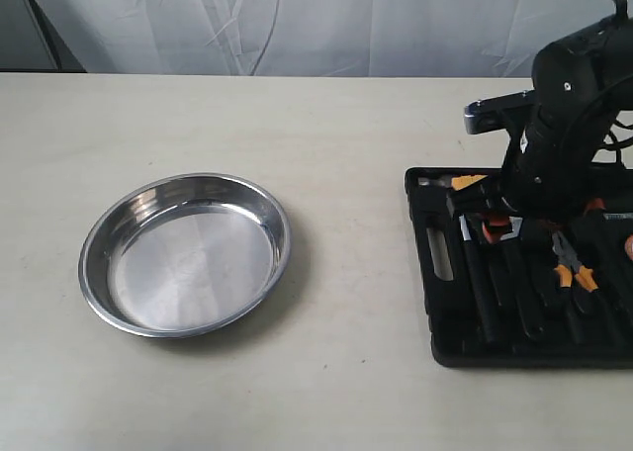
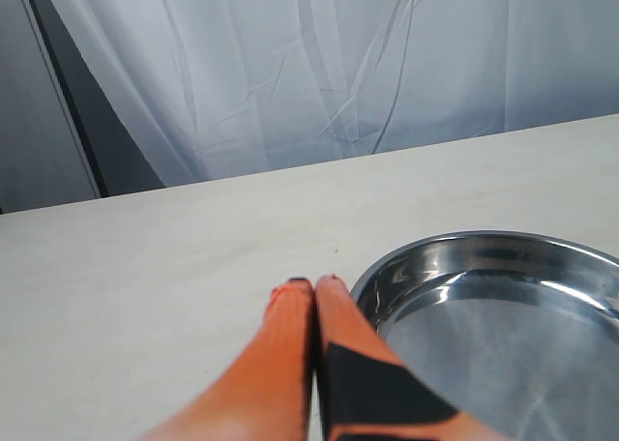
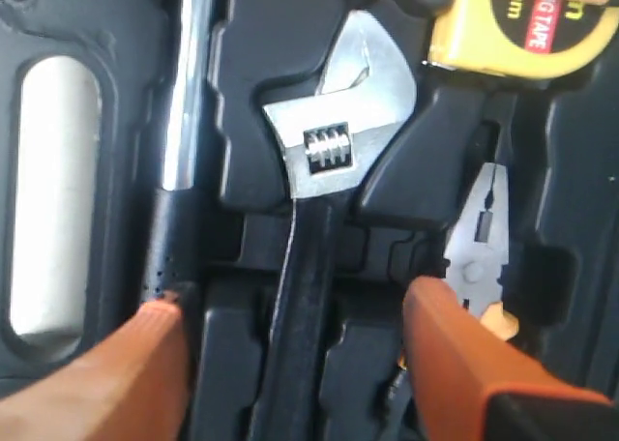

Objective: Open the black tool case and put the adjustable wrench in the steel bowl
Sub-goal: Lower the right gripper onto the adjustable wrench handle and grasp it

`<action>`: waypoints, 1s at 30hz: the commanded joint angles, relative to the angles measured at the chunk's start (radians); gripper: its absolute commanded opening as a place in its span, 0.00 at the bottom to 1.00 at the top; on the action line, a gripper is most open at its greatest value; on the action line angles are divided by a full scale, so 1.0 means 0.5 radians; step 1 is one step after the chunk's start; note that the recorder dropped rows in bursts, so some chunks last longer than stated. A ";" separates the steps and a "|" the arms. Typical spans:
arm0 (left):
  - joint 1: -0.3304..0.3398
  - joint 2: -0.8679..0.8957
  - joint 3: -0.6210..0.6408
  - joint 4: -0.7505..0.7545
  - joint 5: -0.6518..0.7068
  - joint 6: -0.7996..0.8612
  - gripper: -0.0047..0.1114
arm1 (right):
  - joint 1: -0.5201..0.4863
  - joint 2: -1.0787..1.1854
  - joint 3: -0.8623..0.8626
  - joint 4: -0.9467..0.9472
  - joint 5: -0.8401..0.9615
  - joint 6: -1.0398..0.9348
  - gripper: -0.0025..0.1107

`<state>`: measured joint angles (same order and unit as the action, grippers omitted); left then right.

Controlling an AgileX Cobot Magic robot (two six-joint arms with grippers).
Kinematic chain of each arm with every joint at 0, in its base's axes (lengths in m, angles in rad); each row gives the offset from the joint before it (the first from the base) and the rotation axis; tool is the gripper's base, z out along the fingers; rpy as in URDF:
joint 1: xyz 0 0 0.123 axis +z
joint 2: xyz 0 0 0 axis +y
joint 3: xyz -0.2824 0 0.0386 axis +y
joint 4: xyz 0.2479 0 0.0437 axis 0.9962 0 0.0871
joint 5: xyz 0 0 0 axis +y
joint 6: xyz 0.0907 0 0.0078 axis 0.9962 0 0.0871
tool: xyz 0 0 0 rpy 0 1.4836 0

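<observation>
Right claw (image 3: 292, 301) spread astride adjustable wrench (image 3: 334, 141) in black tool case (image 1: 419, 313); left claw (image 2: 313, 283) clenched by steel bowl (image 2: 426, 243).

The left hand (image 2: 314, 284) is pinched closed, the right hand (image 3: 293, 301) spread.

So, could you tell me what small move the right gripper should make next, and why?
Probably lower the right gripper a little and close it on the adjustable wrench's black handle. The black tool case is already open, the wrench lies in its slot, and the open orange fingers straddle the handle without seeming to touch it yet.
</observation>
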<state>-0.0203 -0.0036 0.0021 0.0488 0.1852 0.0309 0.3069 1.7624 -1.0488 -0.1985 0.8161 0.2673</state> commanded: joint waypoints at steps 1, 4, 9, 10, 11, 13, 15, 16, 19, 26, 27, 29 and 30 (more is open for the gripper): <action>-0.002 0.007 -0.004 -0.003 -0.010 -0.002 0.04 | -0.007 0.048 0.005 0.051 -0.094 0.003 0.54; -0.002 0.007 -0.004 -0.003 -0.010 -0.002 0.04 | -0.010 0.072 0.073 0.063 -0.223 0.003 0.51; -0.002 0.007 -0.004 -0.003 -0.010 -0.002 0.04 | -0.077 0.101 0.196 0.079 -0.421 0.043 0.39; -0.002 0.007 -0.004 -0.003 -0.010 -0.002 0.04 | -0.083 0.101 0.196 0.088 -0.427 0.043 0.36; -0.002 0.007 -0.004 -0.003 -0.010 -0.002 0.04 | -0.103 0.101 0.196 0.088 -0.419 0.043 0.35; -0.002 0.007 -0.004 -0.003 -0.010 -0.002 0.04 | -0.128 0.101 0.196 0.088 -0.405 0.043 0.34; -0.002 0.007 -0.004 -0.003 -0.010 -0.002 0.04 | -0.151 0.115 0.196 0.097 -0.391 0.043 0.34; -0.002 0.007 -0.004 -0.003 -0.010 -0.002 0.04 | -0.156 0.125 0.196 0.097 -0.391 0.043 0.34; -0.002 0.007 -0.004 -0.003 -0.010 -0.002 0.04 | -0.156 0.161 0.196 0.107 -0.412 0.043 0.34; -0.002 0.007 -0.004 -0.003 -0.010 -0.002 0.04 | -0.156 0.292 0.196 0.138 -0.447 0.035 0.34; -0.002 0.007 -0.004 -0.003 -0.010 -0.002 0.04 | -0.156 0.303 0.196 0.138 -0.453 0.035 0.34; -0.002 0.007 -0.004 -0.003 -0.010 -0.002 0.04 | -0.156 0.311 0.196 0.138 -0.457 0.032 0.31; -0.002 0.007 -0.004 -0.003 -0.010 -0.002 0.04 | -0.156 0.311 0.196 0.138 -0.457 0.027 0.27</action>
<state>-0.0203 -0.0036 0.0021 0.0488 0.1852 0.0309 0.2340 1.8901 -0.9566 -0.1258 0.5934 0.2938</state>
